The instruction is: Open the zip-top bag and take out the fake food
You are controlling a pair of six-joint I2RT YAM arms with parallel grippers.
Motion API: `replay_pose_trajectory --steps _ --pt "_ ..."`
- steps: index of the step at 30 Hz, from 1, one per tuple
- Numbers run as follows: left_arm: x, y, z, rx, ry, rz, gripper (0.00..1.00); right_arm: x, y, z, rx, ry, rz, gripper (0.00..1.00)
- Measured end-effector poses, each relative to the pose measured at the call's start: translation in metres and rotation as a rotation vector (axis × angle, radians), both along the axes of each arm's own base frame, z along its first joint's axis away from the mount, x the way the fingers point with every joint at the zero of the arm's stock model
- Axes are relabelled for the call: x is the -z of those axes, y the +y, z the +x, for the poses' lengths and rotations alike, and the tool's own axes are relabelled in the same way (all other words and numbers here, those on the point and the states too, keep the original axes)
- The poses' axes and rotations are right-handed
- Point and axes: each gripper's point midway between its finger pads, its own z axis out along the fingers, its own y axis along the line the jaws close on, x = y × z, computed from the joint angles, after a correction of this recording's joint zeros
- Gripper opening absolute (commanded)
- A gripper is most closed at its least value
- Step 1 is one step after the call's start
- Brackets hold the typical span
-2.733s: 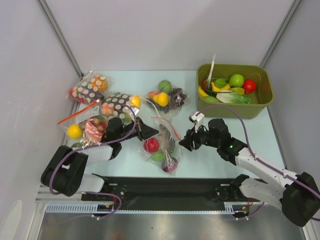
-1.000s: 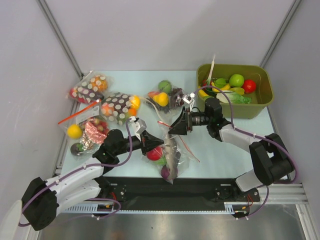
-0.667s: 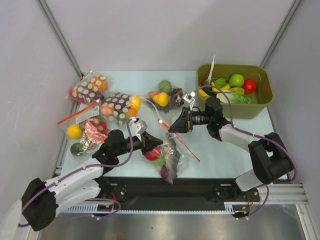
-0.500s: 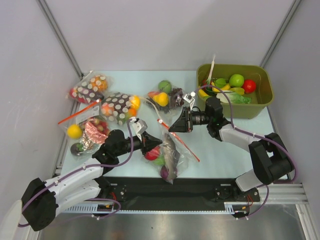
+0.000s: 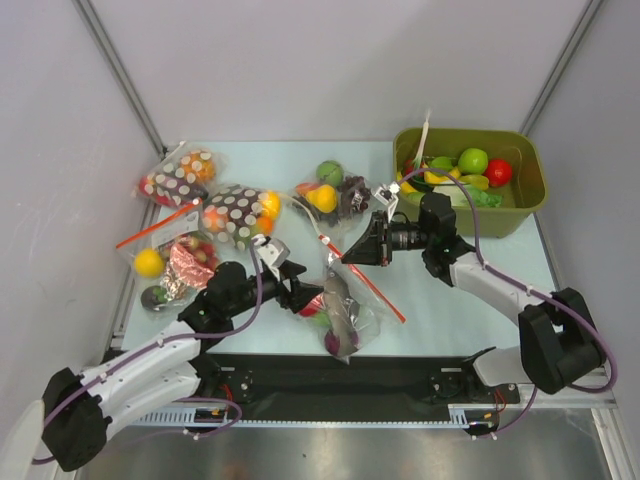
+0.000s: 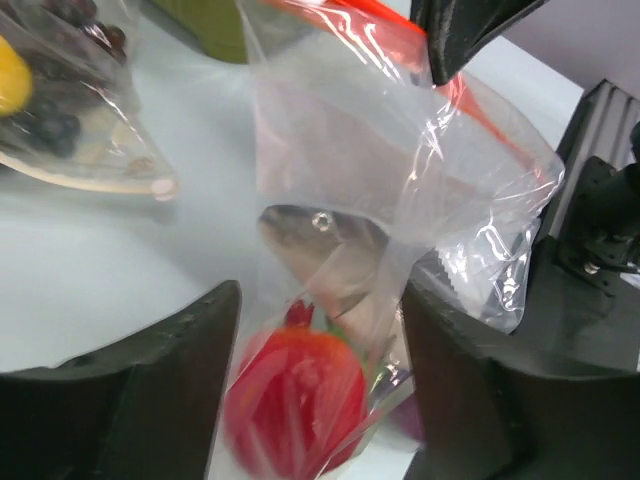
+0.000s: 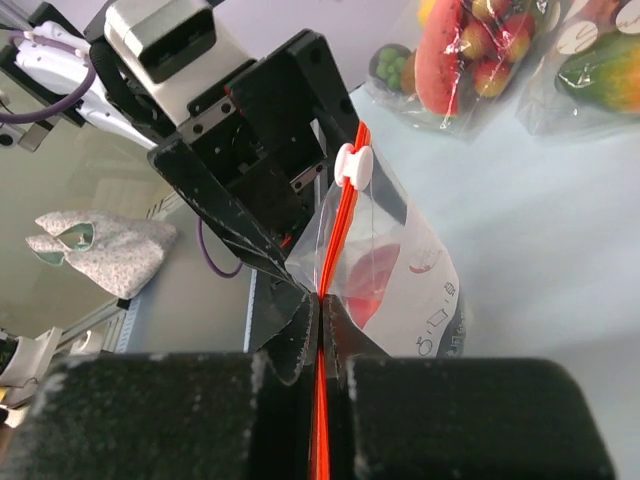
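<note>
Zip-top bag (image 5: 350, 318), fake food (image 6: 295, 400) inside

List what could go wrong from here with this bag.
1. The right fingers pinch only the thin zip strip of the zip-top bag, so it may slip out of the pinch.
2. The left fingers stand open around the bag. A pull could therefore drag the whole bag along, red ball and grey fish included, instead of opening it.
</note>
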Motion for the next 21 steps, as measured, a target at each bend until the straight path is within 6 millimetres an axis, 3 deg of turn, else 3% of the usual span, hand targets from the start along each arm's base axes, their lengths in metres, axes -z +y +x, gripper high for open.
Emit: replay_pose_trajectory --steps 7,12,21 --pt "-0.031 0.005 0.006 -0.045 -0.074 -0.056 0.85 -0.012 -0.006 -0.009 -0.001 -0.056 -0.011 0.0" --pt "-0.055 -0.007 0.014 -0.021 -0.111 -0.097 0.87 -0.012 -0.008 -0.014 -0.005 -0.061 -0.021 0.0" --pt "-0.077 -0.023 0.016 0.064 -0.129 -0.203 0.89 -0.021 -0.013 -0.027 -0.027 -0.094 -0.019 0.0"
